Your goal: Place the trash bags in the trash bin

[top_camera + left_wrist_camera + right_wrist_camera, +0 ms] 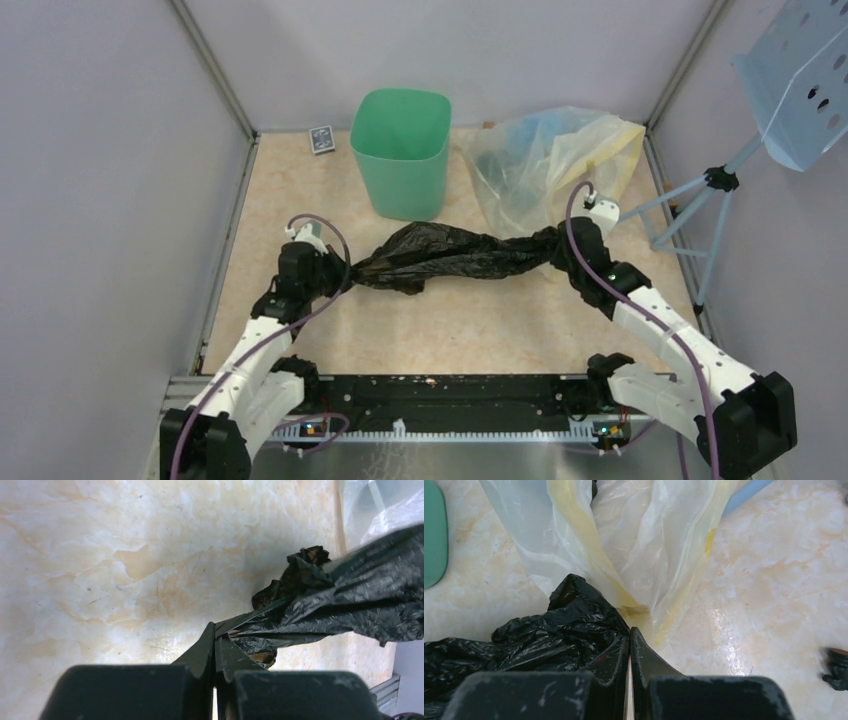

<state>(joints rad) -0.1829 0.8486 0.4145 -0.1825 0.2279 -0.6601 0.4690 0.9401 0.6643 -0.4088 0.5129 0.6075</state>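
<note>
The black trash bag (pixel 450 255) hangs stretched and twisted between my two grippers, just above the marbled tabletop. My left gripper (pixel 343 270) is shut on its left end; in the left wrist view the fingertips (pixel 215 626) pinch a flat edge of the bag (pixel 360 600). My right gripper (pixel 560 250) is shut at the bag's right end. In the right wrist view its tips (pixel 630 630) meet where the crinkled bag (pixel 549 635) ends. The mint-green trash bin (pixel 400 150) stands upright behind the bag, its mouth open.
A heap of clear and yellowish plastic bags (pixel 545 160) lies right of the bin, directly beyond my right gripper (pixel 634 540). A small card box (pixel 321 138) sits left of the bin. A blue tripod stand (pixel 715 185) stands at the right wall.
</note>
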